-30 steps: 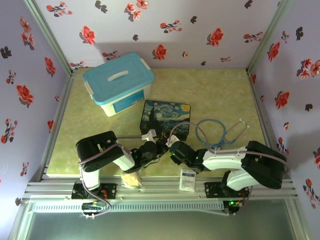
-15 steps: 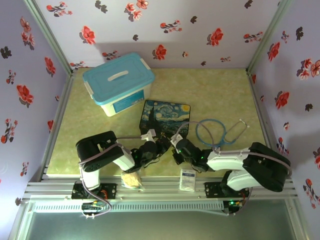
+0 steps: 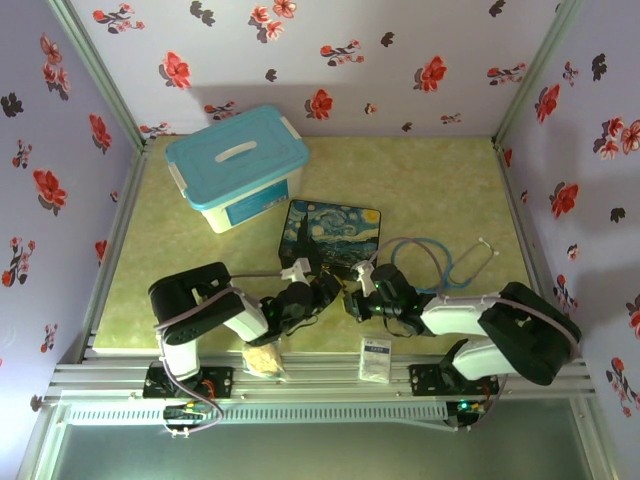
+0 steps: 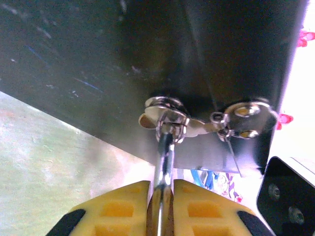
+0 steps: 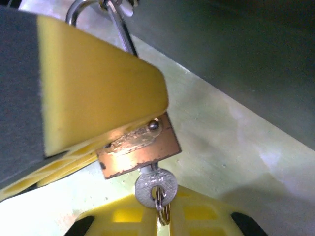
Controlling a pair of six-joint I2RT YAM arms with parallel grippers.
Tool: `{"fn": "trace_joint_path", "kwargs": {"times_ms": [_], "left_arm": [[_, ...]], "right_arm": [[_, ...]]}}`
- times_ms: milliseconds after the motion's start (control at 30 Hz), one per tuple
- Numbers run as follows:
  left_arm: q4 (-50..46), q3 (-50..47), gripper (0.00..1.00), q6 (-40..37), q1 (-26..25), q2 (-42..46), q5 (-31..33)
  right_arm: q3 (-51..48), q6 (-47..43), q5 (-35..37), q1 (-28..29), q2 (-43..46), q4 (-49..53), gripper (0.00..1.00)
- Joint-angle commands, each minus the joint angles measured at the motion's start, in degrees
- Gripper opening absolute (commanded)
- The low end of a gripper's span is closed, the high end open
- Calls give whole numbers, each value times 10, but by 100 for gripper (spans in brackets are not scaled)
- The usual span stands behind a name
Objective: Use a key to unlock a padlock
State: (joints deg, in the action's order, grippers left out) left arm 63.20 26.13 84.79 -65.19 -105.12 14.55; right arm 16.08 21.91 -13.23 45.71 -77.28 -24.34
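Observation:
The padlock [image 5: 138, 150] has a worn brass-coloured body, pinched by my left gripper [image 4: 162, 196], which is shut on it. Its silver shackle [image 4: 165, 147] runs up through the hasp [image 4: 166, 114] on the front of the painted tin box [image 3: 330, 235]. The key [image 5: 155, 186] looks dull silver here. It sits in the bottom of the padlock with a small ring hanging from its round head. My right gripper [image 5: 165, 216] is just below, its yellow pads close together on that ring. Both grippers meet in front of the tin: the left gripper [image 3: 325, 290] and the right gripper [image 3: 352, 300].
A white plastic box with a blue lid [image 3: 238, 165] stands at the back left. A blue stethoscope [image 3: 440, 262] lies right of the tin, beside my right arm. A small white packet [image 3: 376, 358] and a beige lump [image 3: 264, 360] lie at the near edge.
My right wrist and forearm have swung back and to the right, toward the stethoscope, with the fingers staying at the padlock. The left arm has held still.

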Motion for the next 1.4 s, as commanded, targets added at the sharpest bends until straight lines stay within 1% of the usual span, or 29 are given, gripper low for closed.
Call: {"fn": "trace_joint_path", "kwargs": {"times_ms": [0,33,67,100,167,200,233,300,367,467,567,733,833,933,1000,1200,1300,1367], "left_arm": [[-40,-7,0,-9,-9,15,-34],[-46,-5,0,-8,-8,17,-34],[-48,-5,0,-9,-8,19,-35],[-48,-4,0,-9,-7,21,-35],[-55,-2,0,-11,-6,27,-36],[-58,-2,0,-11,-6,31,-36],[-60,-3,0,-13,-5,34,-35],[-61,-5,0,-13,-5,39,-34],[-67,-5,0,-15,-5,45,-34],[-69,-2,0,-17,-4,47,-35],[-67,1,0,-20,-5,47,-36],[-60,-1,0,-19,-4,46,-36],[-61,1,0,-19,-4,46,-38],[-57,1,0,-18,-2,46,-38],[-56,0,0,-18,-1,46,-37],[-56,0,0,-18,3,47,-38],[-58,1,0,-20,6,47,-39],[-58,3,0,-20,7,47,-39]], "right_arm": [[27,-27,166,37,44,84,25],[30,-35,217,49,56,109,26],[27,-39,245,55,62,114,27],[20,-35,252,55,64,103,29],[1,-57,215,57,71,62,31],[-10,-66,216,61,76,43,31],[-27,-81,227,69,83,9,33],[-73,-127,279,98,94,-79,33],[-99,-169,298,108,94,-132,37],[-83,-200,303,111,83,-108,38],[-85,-236,299,127,68,-147,39],[-62,-313,316,163,38,-139,43],[-56,-324,320,170,20,-146,43],[-67,-320,359,183,15,-163,44],[-78,-319,362,192,21,-175,44],[-77,-325,356,231,62,-132,44],[-82,-315,357,234,107,-90,44],[-91,-309,362,234,127,-88,46]]}}
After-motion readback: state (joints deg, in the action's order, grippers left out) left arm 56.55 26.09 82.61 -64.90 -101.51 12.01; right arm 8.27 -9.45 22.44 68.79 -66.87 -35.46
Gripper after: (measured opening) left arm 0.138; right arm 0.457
